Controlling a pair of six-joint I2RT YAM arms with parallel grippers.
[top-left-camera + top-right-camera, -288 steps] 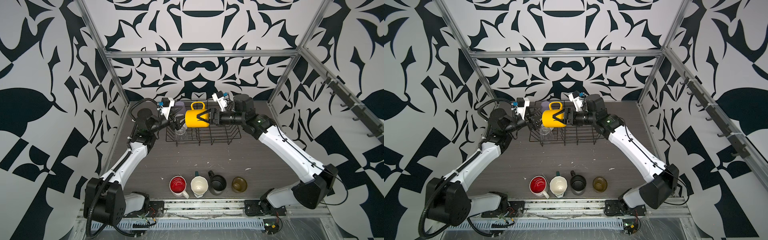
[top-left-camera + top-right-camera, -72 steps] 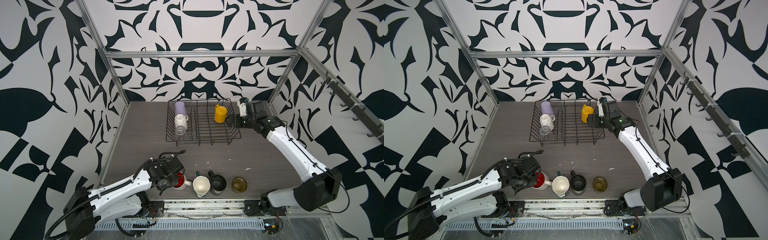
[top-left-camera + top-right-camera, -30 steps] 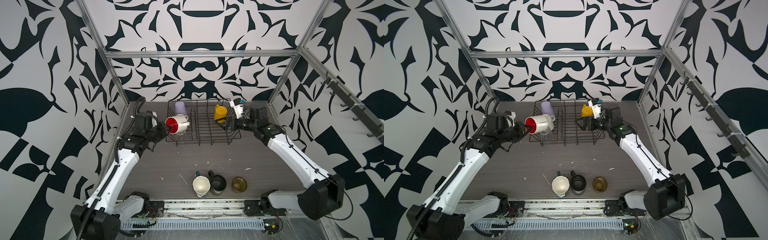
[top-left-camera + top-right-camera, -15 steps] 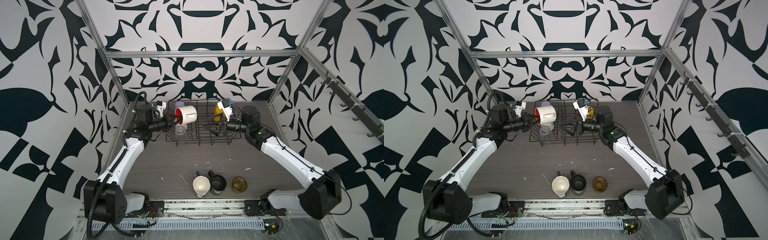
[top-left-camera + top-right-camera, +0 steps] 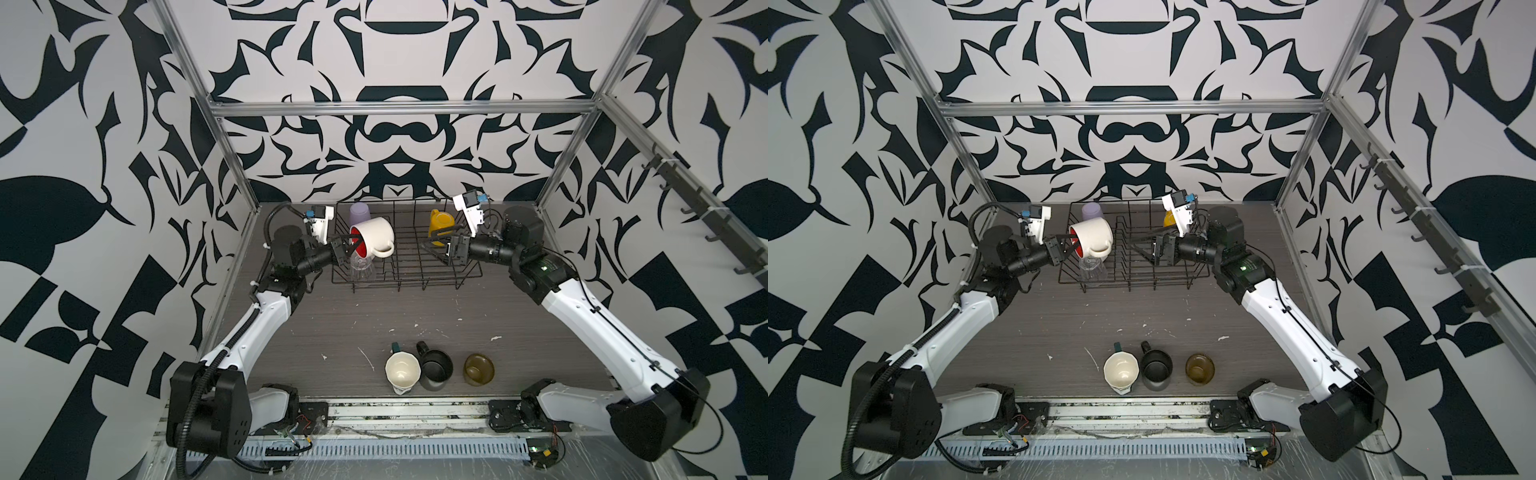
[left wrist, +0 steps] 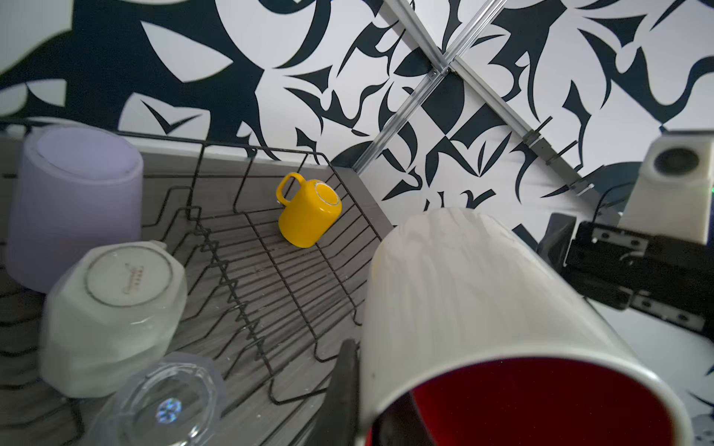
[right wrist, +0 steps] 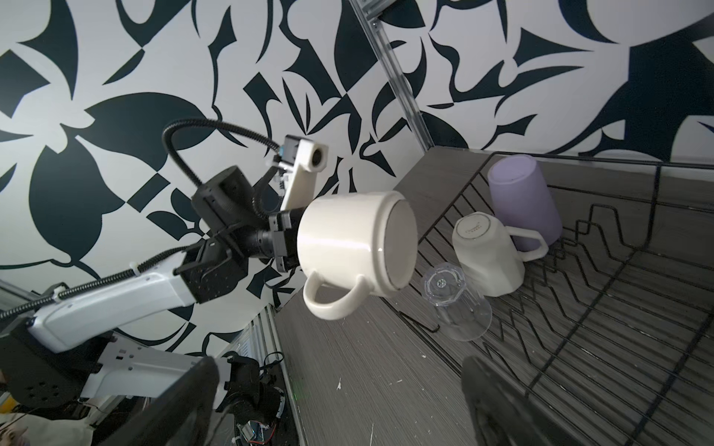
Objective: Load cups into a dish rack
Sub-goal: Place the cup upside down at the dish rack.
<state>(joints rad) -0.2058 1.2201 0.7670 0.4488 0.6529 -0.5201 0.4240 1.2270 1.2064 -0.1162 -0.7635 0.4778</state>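
Left end effector (image 5: 350, 245) tight on red-inside white mug (image 5: 375, 233) rim, seemingly over dish rack (image 5: 419, 267).

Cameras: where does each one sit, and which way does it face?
Top views: high over the robot's base, looking down and back at the dish rack; left arm and right arm whole.
Left wrist: behind the left claw, looking across the rack; its finger and the red-inside white mug up close.
Right wrist: behind the open right claw, facing that mug and the left arm.
Shared: mug, lilac tumbler.
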